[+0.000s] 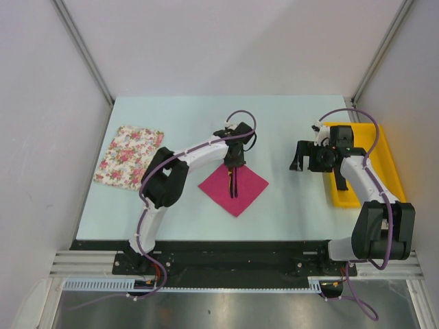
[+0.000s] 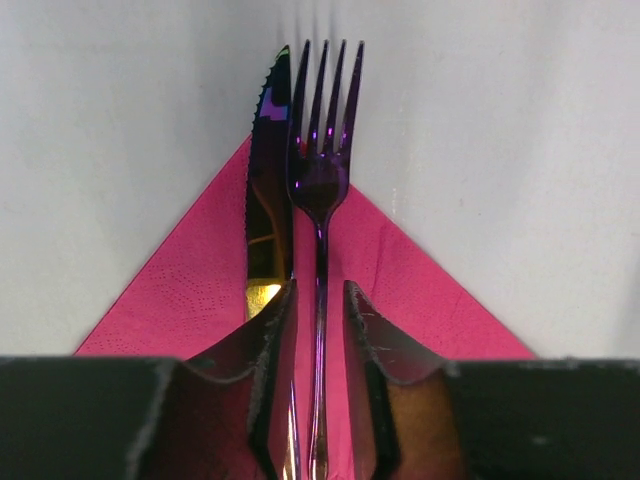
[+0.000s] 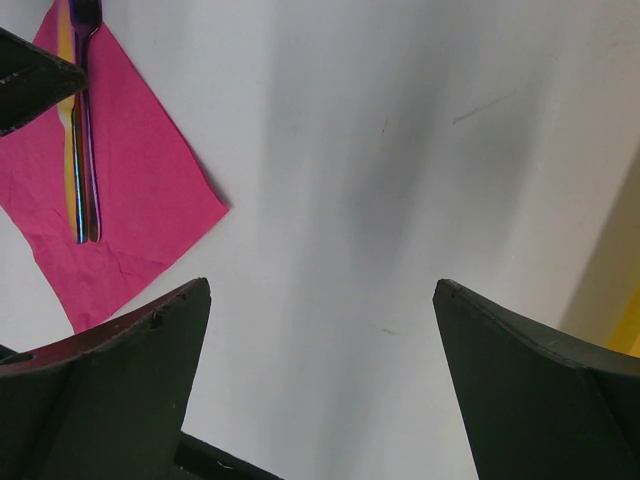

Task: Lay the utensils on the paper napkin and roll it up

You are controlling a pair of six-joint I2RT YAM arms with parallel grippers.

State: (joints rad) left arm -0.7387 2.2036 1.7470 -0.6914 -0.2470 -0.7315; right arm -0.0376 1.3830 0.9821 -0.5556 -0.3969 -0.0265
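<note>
A purple fork [image 2: 320, 180] and a purple-gold serrated knife [image 2: 268, 190] lie side by side along the diagonal of the flat magenta napkin [image 2: 180, 300], tips overhanging its corner.

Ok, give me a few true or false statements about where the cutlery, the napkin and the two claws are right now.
1. The fork and the knife lie side by side on the pink napkin. True.
2. The right claw holds a utensil. False: it is wide open and empty, over bare table.
3. The left claw has one finger on each side of the fork's handle. True.
4. The pink napkin is rolled up. False: it lies flat.
5. The utensils rest on the floral cloth. False: that cloth lies apart, at the table's left side.
</note>
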